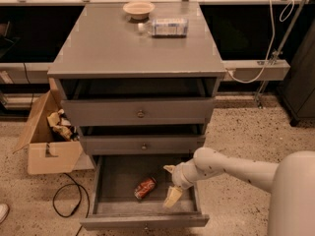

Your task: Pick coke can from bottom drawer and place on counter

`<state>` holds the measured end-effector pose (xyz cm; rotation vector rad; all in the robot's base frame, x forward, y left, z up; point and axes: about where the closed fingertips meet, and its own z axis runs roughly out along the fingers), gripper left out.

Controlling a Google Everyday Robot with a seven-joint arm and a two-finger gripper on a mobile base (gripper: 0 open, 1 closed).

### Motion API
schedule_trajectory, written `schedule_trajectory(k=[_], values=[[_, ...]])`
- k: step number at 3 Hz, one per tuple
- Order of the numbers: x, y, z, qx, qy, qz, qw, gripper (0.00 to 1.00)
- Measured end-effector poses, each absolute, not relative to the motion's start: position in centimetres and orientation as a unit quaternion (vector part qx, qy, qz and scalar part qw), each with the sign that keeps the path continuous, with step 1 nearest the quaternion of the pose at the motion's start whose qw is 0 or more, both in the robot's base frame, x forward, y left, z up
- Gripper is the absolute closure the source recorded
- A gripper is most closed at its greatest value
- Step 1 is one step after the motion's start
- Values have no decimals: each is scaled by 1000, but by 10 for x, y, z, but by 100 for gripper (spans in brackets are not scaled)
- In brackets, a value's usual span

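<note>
The coke can point(145, 188), red with silver ends, lies on its side on the floor of the open bottom drawer point(118, 173), left of centre. My gripper point(170, 185) hangs over the right part of the drawer, just to the right of the can and apart from it. Its fingers are spread: one tan finger point(172, 197) points down into the drawer, the other point(169, 169) sits higher. It holds nothing. The grey counter point(133, 45) tops the cabinet above.
A tan bowl point(139, 9) and a clear plastic water bottle point(165, 27) lie at the back of the counter. Two shut drawer fronts point(140, 113) sit above the open one. A cardboard box point(47, 136) and a black cable point(66, 200) are on the floor to the left.
</note>
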<state>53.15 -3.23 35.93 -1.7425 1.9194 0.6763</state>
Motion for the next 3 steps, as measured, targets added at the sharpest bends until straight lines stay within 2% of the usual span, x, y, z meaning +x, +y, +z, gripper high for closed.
schedule_trajectory(k=[2,3], values=[[547,-32,345,-633,690,255,240,0],[556,-28,308,-632,695,256,229,0]])
